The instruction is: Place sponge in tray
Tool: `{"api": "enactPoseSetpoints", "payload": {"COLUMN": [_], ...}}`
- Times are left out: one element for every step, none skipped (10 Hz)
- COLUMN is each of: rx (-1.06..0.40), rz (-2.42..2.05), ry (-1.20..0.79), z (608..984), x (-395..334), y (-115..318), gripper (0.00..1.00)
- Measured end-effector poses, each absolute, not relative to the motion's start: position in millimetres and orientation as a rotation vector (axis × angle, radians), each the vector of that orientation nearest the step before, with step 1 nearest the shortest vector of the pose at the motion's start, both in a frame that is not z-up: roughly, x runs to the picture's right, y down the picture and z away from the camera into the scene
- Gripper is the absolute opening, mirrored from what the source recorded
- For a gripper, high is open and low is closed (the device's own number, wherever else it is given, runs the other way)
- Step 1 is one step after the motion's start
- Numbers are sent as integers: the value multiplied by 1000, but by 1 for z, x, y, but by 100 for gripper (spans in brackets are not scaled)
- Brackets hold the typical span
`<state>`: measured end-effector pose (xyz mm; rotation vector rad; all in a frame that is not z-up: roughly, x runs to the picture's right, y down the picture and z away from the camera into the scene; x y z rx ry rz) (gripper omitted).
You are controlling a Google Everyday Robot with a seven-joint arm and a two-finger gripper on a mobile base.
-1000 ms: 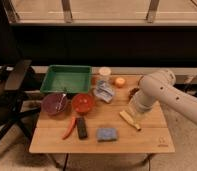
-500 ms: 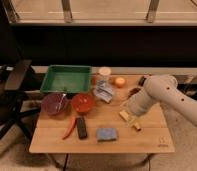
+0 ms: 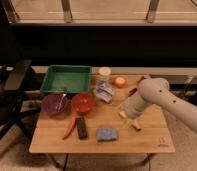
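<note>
A green tray (image 3: 66, 79) sits at the back left of the wooden table (image 3: 152, 140). A blue-grey sponge-like pad (image 3: 107, 134) lies near the front edge, in the middle. A yellow oblong item (image 3: 135, 124) lies right of it, partly under my arm. My white arm (image 3: 151, 94) comes in from the right and slants down to the left. The gripper (image 3: 124, 113) is at its lower end, just above the yellow item and up and to the right of the blue-grey pad. Nothing shows in its grasp.
A purple bowl (image 3: 54, 104) with a utensil and a red bowl (image 3: 83, 102) stand in front of the tray. A red chili (image 3: 70, 128) and a black bar (image 3: 82, 127) lie near the front. A crumpled bag (image 3: 104, 92), a white cup (image 3: 105, 73) and an orange (image 3: 120, 81) are behind. A black chair (image 3: 12, 95) stands at left.
My arm has swung to the left, with the gripper still over the yellow item. The objects on the table have not moved.
</note>
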<state>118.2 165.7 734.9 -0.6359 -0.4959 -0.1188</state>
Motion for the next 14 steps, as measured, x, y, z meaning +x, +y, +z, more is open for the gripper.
{"api": "enactPoseSetpoints", "payload": {"rx": [-637, -634, -638, -647, -656, -675, -692, -707, -722, -735, -751, -763, -762, -755], "rz": [-122, -127, -130, -130, -129, -126, -119, -112, -102, -92, -87, -83, -82, -80], "ry": [-499, -498, -495, -490, -488, -482, -476, -472, -466, -462, -457, -452, -447, -444], "z": [745, 753, 760, 768, 772, 780, 788, 794, 799, 803, 804, 806, 804, 801], "x": [108, 100, 95, 91, 89, 86, 86, 85, 86, 87, 89, 90, 91, 93], "y": [177, 186, 194, 202, 207, 216, 224, 231, 237, 241, 246, 250, 251, 249], "gripper": [65, 65, 65, 65, 65, 65, 65, 65, 65, 65, 65, 60, 51, 41]}}
